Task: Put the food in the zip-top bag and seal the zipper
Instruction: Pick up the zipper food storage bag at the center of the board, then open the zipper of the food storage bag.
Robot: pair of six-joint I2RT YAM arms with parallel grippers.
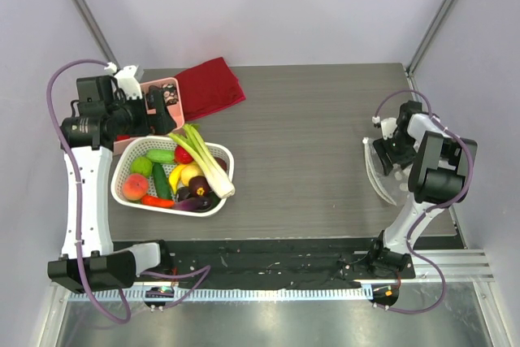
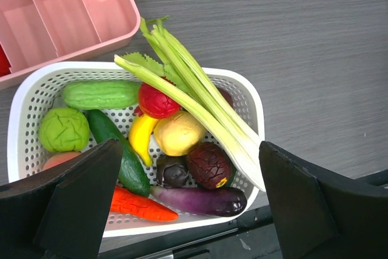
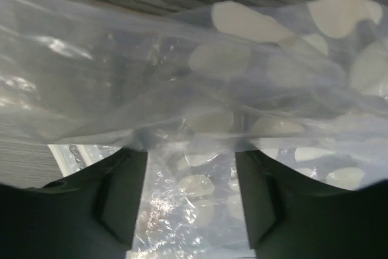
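The food lies in a white basket (image 1: 122,170) at the left: leek (image 2: 200,107), tomato (image 2: 156,100), banana (image 2: 140,136), cucumber (image 2: 115,150), eggplant (image 2: 203,200) and peach (image 2: 57,159). My left gripper (image 1: 166,107) hovers above the basket, open wide and empty (image 2: 189,150). The clear dotted zip-top bag (image 1: 379,176) is at the right, by my right gripper (image 1: 382,154). In the right wrist view the bag (image 3: 242,59) fills the frame and drapes over the fingertips. The jaws (image 3: 191,156) stand apart with plastic between them. I cannot make out the zipper.
A pink divided box (image 1: 172,97) sits just behind the basket, also in the left wrist view (image 2: 66,10). A red cloth (image 1: 211,87) lies at the back. Other toy foods, including a carrot (image 2: 142,206) and a green cabbage (image 2: 63,129), share the basket.
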